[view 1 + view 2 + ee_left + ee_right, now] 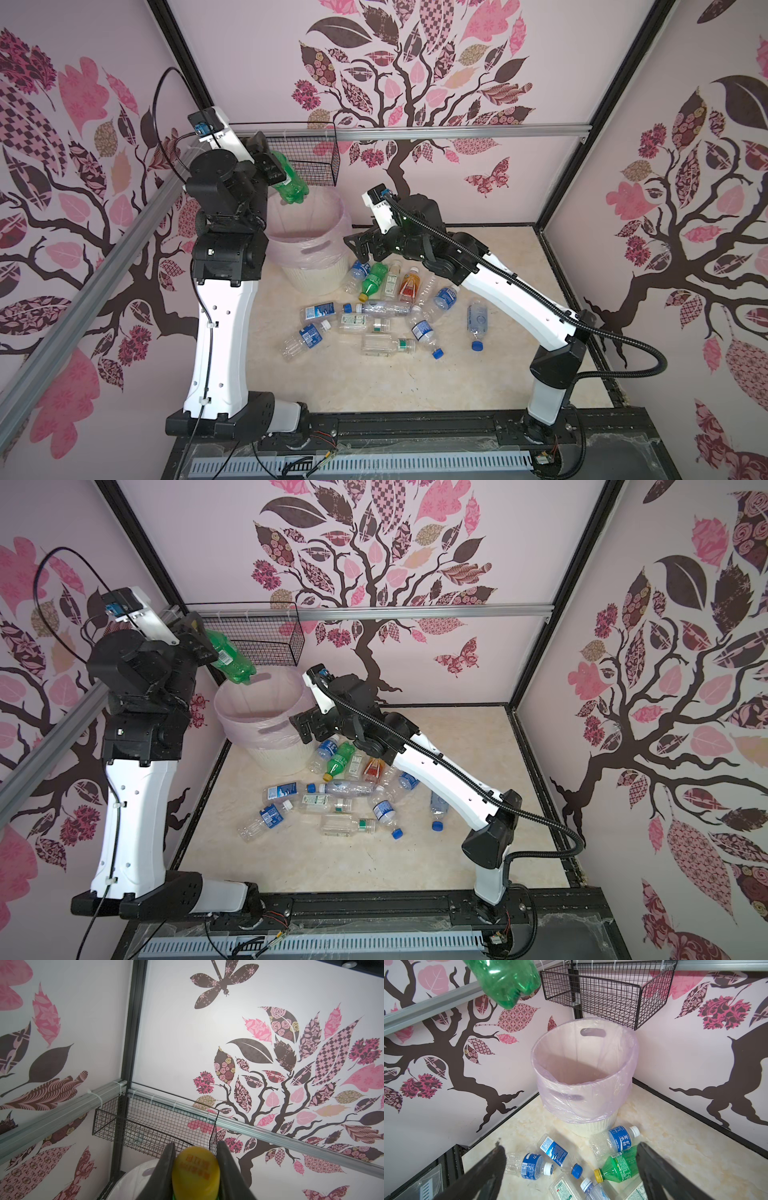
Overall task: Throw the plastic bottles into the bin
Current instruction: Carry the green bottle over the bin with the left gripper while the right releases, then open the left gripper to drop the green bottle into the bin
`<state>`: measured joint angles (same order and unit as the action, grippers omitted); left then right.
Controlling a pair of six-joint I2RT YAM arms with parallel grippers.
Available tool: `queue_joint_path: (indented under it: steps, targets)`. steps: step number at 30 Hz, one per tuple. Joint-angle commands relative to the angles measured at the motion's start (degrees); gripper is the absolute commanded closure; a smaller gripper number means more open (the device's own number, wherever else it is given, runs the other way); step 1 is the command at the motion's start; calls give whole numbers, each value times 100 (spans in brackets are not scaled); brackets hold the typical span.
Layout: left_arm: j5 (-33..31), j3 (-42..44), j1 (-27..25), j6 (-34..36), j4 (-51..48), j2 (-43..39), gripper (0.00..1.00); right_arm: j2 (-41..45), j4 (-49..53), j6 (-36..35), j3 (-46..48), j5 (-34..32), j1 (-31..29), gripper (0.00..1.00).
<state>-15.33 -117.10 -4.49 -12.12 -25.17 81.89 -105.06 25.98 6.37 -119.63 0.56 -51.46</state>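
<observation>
Floral booth (415, 199): bottle (291, 185) in left gripper (275, 169)

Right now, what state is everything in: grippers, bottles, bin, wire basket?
Round pale pink-white lined bin: upright, no bottles visible inside.
Green yellow-capped plastic bottle: held tilted, base down, over the bin's edge.
Left gripper: shut on the green yellow-capped plastic bottle.
Right gripper: open, empty.
Black wire mesh basket: mounted, no bottles inside.
Loose plastic bottles: lying on their sides beside the bin.

- Round pale pink-white plastic-lined bin (309, 266): at the table's (374, 386) far left corner, below the black wire mesh basket (307, 160).
- Small clear plastic bottles (384, 308): on the table, before and right of the bin.
- One green plastic bottle (291, 185): above the bin's rim, in the left end effector (270, 166).
</observation>
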Motion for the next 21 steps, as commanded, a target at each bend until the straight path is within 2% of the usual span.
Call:
queue_joint_path:
  steps: [1,3,6,12,17,21]
  targets:
    - [140,322,157,-139,-155,582,83,-191,-60,13,-94,30,-14,1]
    - [209,316,180,-334,-499,899,74,-181,-92,37,-11,46,-16,1]
    - [270,254,179,-391,-834,1134,46,-107,-97,31,142,24,-16,1]
    - [541,445,155,-494,-708,675,3,125,-301,35,517,-73,-21,0]
    - [699,471,28,-511,-871,424,3,203,-330,157,624,-90,-18,1]
    - [573,909,-282,-464,-834,191,3,346,-356,249,801,-281,-17,0]
